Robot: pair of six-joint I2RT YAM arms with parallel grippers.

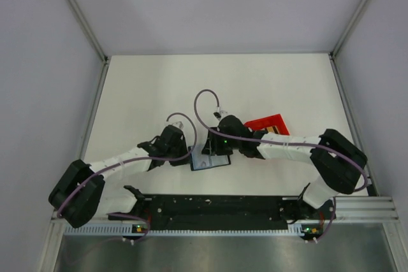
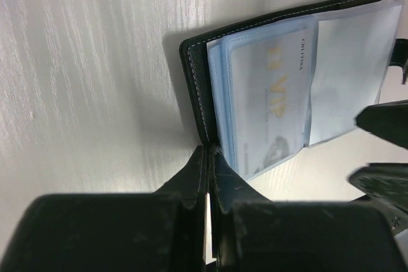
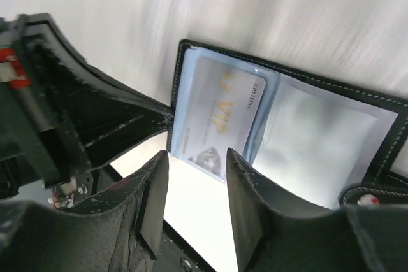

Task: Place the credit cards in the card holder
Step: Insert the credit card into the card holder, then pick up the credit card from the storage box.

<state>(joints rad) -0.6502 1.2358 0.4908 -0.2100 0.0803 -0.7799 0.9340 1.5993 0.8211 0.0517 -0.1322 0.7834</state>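
Note:
The card holder (image 1: 209, 161) lies open on the white table, its pale blue-grey sleeves facing up. One pale credit card (image 3: 217, 116) with gold "VIP" lettering sits inside the left sleeve (image 2: 268, 93). My left gripper (image 2: 209, 154) is shut on the black cover edge (image 2: 194, 74) of the holder, at its left side (image 1: 187, 156). Several centimetres above the holder, my right gripper (image 3: 194, 164) is open with nothing between its fingers; it hangs over the holder (image 1: 210, 151). The right gripper's fingers (image 2: 382, 119) show at the right of the left wrist view.
A red shallow tray (image 1: 271, 122) lies right of the holder, partly hidden under the right arm. Grey walls and metal frame posts close in the table on three sides. The black base rail (image 1: 217, 205) runs along the near edge.

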